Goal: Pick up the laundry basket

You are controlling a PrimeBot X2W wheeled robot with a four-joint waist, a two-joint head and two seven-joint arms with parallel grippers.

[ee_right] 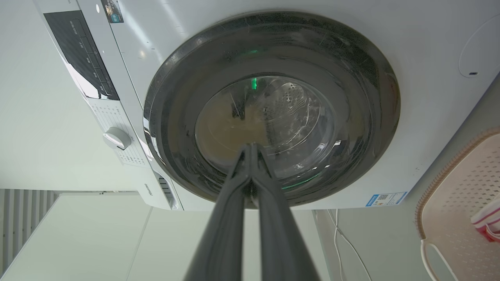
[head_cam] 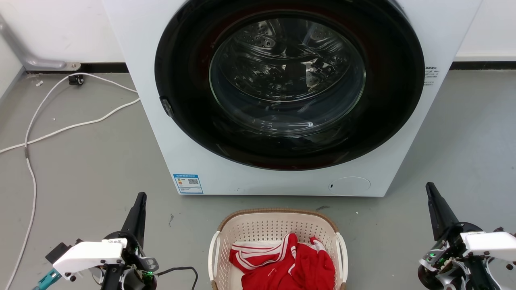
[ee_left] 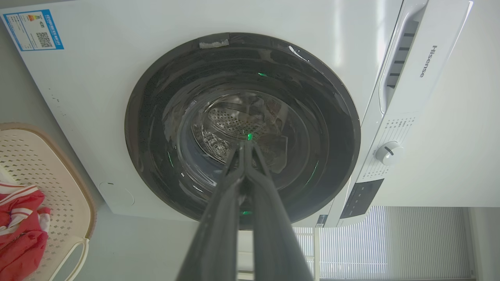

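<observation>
Laundry basket sits on the grey floor just in front of the washing machine, midway between the 2 arms, with a red and white garment lying in it. It is not lifted, and nothing touches it. The left claw hangs well to the left of the basket, its 2 dark fingers pressed together and pinching nothing. The right claw hangs well to the right, likewise pressed together and empty. Both point toward the washing machine, and in each wrist view the basket lies off at the edge. By my judgement the task has hardly begun: no approach, no grip, no lift. What is left is probably all of it. The fingers need to spread, each claw needs to come in to a white side handle and close on it or under the brown rim, and the basket then has to rise level so the garment does not spill.
</observation>
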